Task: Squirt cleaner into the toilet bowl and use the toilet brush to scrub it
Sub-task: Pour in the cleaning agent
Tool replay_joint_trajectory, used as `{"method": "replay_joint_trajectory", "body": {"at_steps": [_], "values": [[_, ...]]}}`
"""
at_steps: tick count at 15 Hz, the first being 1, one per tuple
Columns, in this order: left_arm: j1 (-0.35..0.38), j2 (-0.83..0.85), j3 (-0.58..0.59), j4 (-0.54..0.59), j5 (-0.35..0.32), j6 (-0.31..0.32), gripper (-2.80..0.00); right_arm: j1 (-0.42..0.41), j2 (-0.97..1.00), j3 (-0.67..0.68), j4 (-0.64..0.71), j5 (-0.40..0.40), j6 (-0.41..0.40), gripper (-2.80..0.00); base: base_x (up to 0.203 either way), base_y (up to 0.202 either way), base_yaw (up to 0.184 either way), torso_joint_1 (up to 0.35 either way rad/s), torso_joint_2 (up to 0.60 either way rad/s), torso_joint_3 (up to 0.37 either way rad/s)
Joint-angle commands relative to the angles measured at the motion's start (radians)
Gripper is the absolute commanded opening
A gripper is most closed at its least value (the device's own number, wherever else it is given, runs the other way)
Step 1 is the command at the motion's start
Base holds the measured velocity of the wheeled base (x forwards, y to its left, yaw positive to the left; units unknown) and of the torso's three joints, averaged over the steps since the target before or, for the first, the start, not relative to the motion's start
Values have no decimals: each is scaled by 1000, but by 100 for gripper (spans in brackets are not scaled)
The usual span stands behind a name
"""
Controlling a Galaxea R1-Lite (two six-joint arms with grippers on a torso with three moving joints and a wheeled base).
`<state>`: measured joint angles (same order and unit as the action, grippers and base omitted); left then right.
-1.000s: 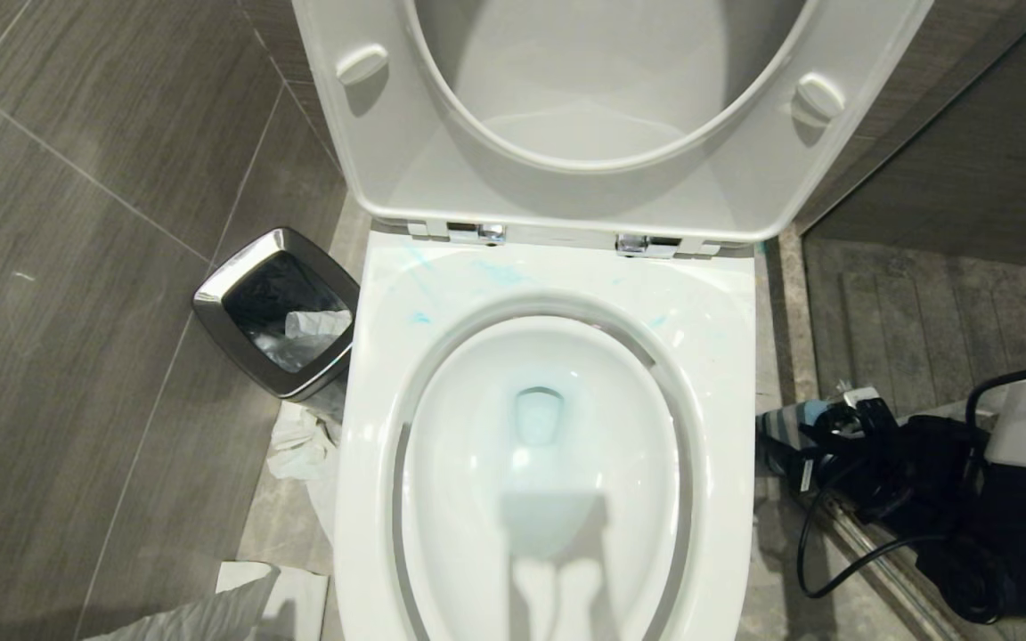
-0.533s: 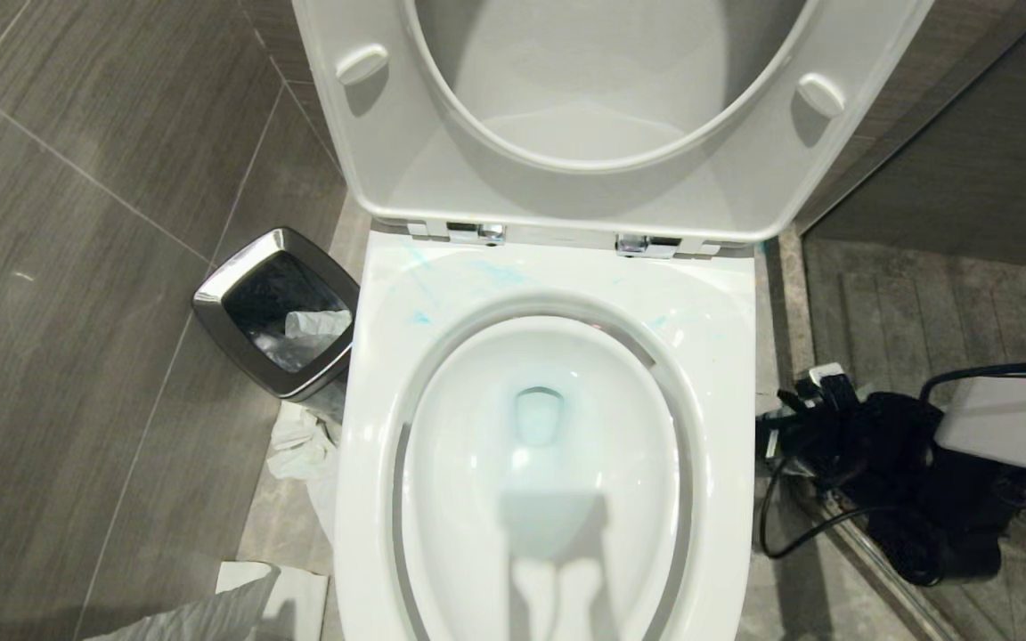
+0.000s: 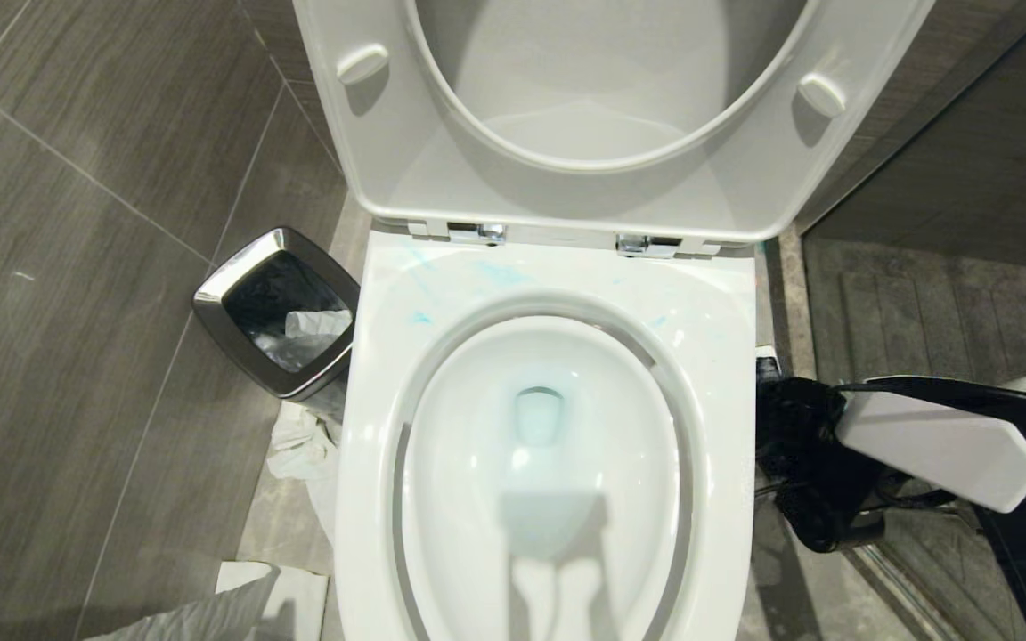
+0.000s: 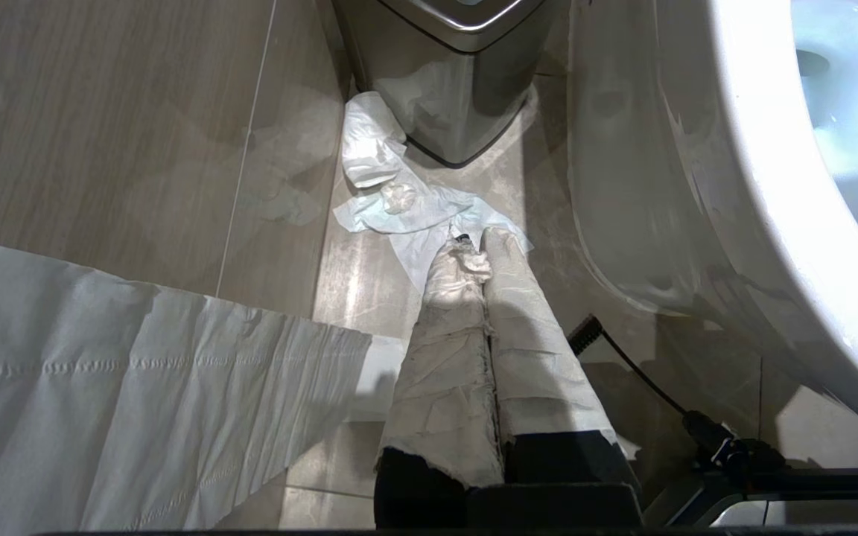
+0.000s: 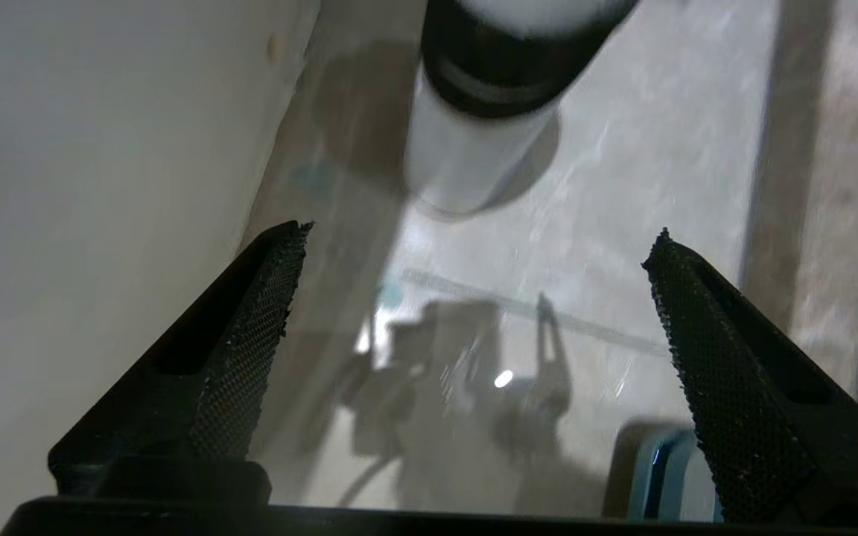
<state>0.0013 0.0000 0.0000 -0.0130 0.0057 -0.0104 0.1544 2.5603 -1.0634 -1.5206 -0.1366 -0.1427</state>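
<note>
The white toilet bowl (image 3: 549, 294) fills the middle of the head view, seat and lid raised. Turquoise cleaner (image 3: 415, 267) streaks the back of the rim and tints the water. My right arm (image 3: 932, 445) reaches down to the floor beside the bowl's right side. Its gripper (image 5: 479, 229) is open with nothing between the fingers, and the bowl's outer wall (image 5: 101, 186) is close by one finger. A blue holder edge (image 5: 660, 476) shows by the other finger. The toilet brush handle is out of view. My left gripper (image 4: 474, 242), wrapped in white paper, is shut and empty, low by the bowl's left side.
A chrome-rimmed bin (image 3: 277, 312) stands left of the toilet with crumpled tissue (image 3: 299, 445) on the floor beside it. A white cylinder with a black band (image 5: 474, 112) stands on the floor ahead of the right gripper. A paper sheet (image 4: 138, 372) lies near the left gripper.
My right arm has swung lower and closer to the toilet's side, and its jaws have opened wider. The blue holder seen earlier in the head view is now covered by the arm.
</note>
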Motion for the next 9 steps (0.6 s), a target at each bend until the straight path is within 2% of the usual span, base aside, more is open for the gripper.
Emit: {"method": "replay_joint_trajectory", "body": {"at_steps": [1,3,9], "values": [[0,0,8,-1,0,0,-280,7,60,-88,-9,-25,-30,0,0,0,0,0,0,0],[0,0,8,-1,0,0,-280,8,96,-151,-9,-66,-81,0,0,0,0,0,0,0],[0,0,8,-1,0,0,-280,7,135,-266,-9,-67,-128,0,0,0,0,0,0,0]]}}
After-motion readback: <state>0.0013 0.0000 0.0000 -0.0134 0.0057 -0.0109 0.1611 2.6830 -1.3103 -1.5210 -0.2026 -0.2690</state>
